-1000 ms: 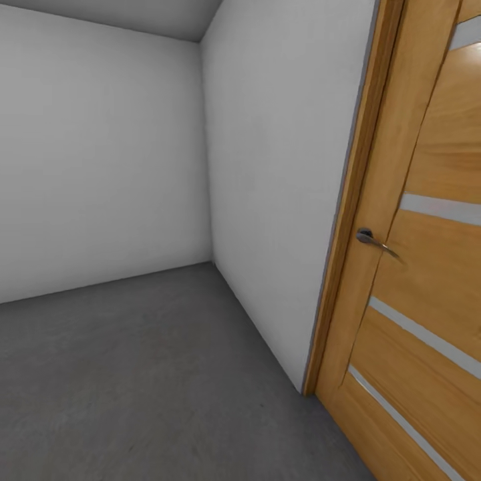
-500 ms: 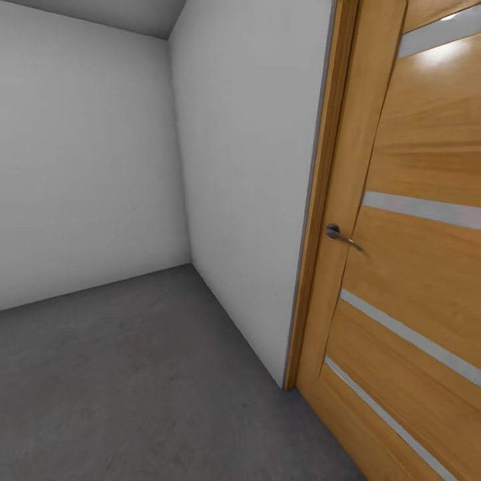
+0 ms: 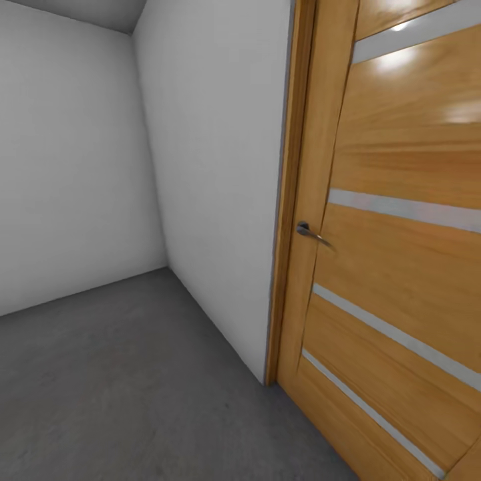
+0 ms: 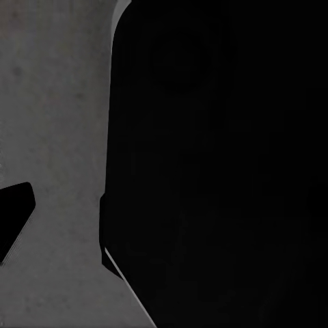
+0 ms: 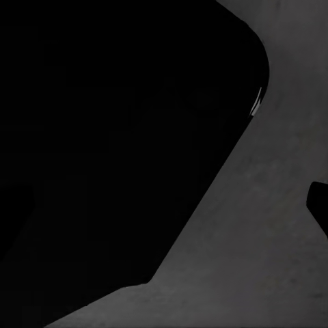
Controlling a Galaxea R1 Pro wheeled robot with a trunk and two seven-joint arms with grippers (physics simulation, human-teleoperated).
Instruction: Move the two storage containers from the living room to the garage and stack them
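**Robot in the garage corner, facing the oak door**

From where the robot's head looks, the oak door [image 3: 401, 254] takes up the right half of the scene. It is warm honey-coloured wood crossed by pale frosted strips [image 3: 401, 208], and bright glare sits on its upper panel. A curved metal handle [image 3: 310, 232] juts from the door's left edge, just beside the wooden frame [image 3: 288, 200] that runs down to the ground.

Left of that frame a plain pale grey wall [image 3: 214, 187] runs away from the door to a corner, where it meets a second grey wall [image 3: 67, 167] farther left of the door. Below both walls and the door lies the floor [image 3: 133, 374], dark grey and mottled like rough concrete, reaching right up to the foot of the door frame. This is the garage, and the stretch of floor in front of the door is bare concrete.

In the left wrist view a large black shape [image 4: 219, 164] blocks most of the picture, with the grey concrete beside it; whether that tool is clenched or released I cannot tell. The right wrist view is much the same: a dark mass [image 5: 116, 150] over mottled concrete, and again I cannot tell how that tool stands.
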